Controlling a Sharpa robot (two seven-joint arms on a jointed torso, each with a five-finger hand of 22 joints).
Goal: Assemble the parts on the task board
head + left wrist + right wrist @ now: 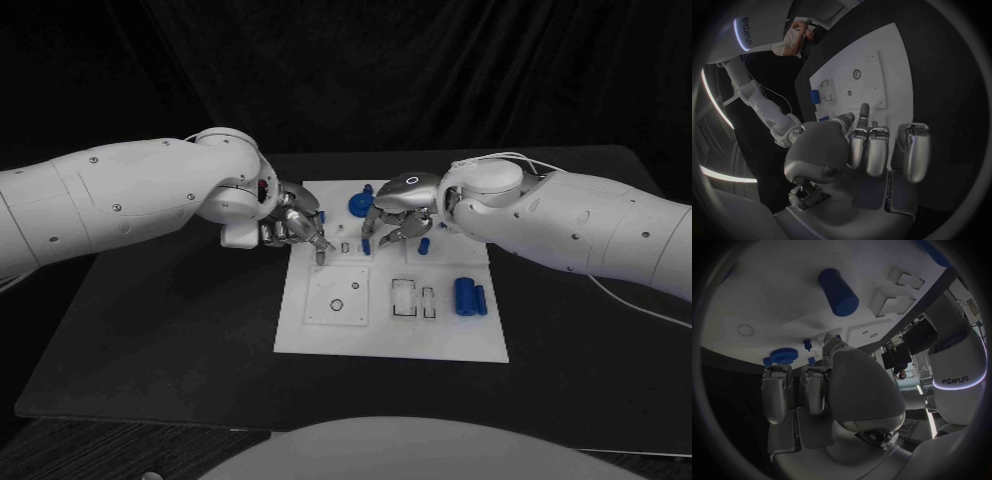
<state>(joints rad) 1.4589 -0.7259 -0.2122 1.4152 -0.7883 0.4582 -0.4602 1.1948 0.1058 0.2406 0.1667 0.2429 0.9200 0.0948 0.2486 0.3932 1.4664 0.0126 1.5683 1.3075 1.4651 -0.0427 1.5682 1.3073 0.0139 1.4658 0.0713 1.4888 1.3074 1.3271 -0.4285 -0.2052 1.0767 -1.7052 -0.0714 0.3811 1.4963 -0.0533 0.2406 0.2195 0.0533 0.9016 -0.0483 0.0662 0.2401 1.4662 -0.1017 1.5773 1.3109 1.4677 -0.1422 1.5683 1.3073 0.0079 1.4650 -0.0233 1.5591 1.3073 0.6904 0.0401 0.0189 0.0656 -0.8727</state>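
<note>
Nearest the robot, a broad bare strip of black desk (159, 370) before the task board's near edge, with open desk also to either side. On the white task board (389, 335), near half mostly free: a raised square plate with a small ring (338, 304), two narrow outlined slots (413, 298), and toward the right edge two blue cylinders (470, 296) lying side by side, just inside the rim.

Farther back, both hands over the board's far half. Left hand (293, 228) at the board's left edge, fingers curled down with tips well above the surface; cannot tell whether anything is pinched. Right hand (395, 212) over the far middle, fingers bent downward around small blue parts (387, 240) standing there; hold on any of them unclear. Blue toothed disc (784, 355) and little blue pegs just beyond its fingertips in the right wrist view. Narrow gap between the two hands; dark cloth behind the desk's far edge.
</note>
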